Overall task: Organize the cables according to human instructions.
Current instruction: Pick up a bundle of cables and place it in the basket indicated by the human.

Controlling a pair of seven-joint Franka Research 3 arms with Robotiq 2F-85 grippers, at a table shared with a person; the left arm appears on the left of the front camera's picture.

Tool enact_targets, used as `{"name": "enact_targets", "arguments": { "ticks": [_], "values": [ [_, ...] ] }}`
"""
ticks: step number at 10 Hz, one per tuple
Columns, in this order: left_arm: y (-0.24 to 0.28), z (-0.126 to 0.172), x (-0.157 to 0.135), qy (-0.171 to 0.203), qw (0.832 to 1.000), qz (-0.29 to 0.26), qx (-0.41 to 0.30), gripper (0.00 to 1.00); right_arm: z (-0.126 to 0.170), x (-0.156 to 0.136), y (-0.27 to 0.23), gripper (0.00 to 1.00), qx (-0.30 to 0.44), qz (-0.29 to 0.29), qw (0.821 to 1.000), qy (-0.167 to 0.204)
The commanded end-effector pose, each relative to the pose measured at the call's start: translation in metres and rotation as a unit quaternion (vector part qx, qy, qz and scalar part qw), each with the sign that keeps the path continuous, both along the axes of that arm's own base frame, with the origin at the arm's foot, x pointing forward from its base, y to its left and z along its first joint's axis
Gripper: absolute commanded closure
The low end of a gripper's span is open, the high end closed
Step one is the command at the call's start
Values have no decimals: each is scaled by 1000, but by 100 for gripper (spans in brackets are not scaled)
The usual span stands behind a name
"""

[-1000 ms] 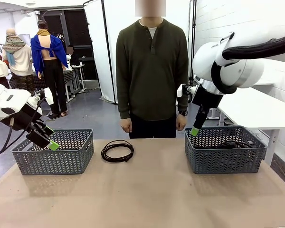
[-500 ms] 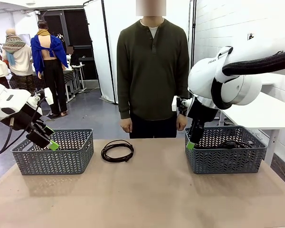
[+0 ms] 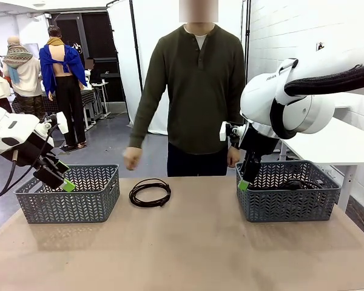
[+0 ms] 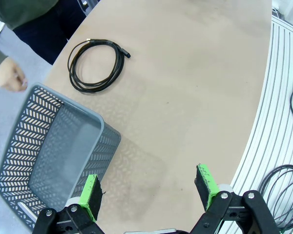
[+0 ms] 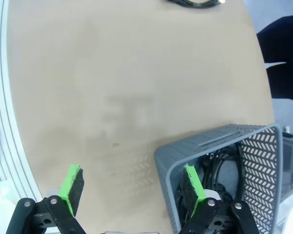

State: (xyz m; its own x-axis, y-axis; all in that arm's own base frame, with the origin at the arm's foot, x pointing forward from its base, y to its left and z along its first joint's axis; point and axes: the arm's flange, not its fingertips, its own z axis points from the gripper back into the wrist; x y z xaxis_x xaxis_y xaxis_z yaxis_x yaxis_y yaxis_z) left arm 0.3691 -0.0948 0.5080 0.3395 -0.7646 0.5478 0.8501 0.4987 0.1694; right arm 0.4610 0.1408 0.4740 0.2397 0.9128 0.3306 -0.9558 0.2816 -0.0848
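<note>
Green-padded, the left gripper point(image 4: 149, 194) and right gripper point(image 5: 132, 187) both gape wide and empty, the right straddling its grey basket's point(image 5: 224, 146) corner without touching.

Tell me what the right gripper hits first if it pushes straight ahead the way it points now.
Most likely the near corner of the right basket: the right gripper, jaws open, straddles that rim, one pad over the coiled cables inside, the other over bare table. Depth is uncertain.
</note>
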Motion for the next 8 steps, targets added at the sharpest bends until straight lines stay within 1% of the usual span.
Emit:
{"name": "enact_targets", "arguments": {
  "ticks": [1, 8],
  "values": [
    [2, 0, 1, 2, 1000, -7, -8, 0, 0, 0, 0, 0, -1, -3, 1000, 0],
    [2, 0, 1, 2, 1000, -7, -8, 0, 0, 0, 0, 0, -1, -3, 1000, 0]
  ]
}}
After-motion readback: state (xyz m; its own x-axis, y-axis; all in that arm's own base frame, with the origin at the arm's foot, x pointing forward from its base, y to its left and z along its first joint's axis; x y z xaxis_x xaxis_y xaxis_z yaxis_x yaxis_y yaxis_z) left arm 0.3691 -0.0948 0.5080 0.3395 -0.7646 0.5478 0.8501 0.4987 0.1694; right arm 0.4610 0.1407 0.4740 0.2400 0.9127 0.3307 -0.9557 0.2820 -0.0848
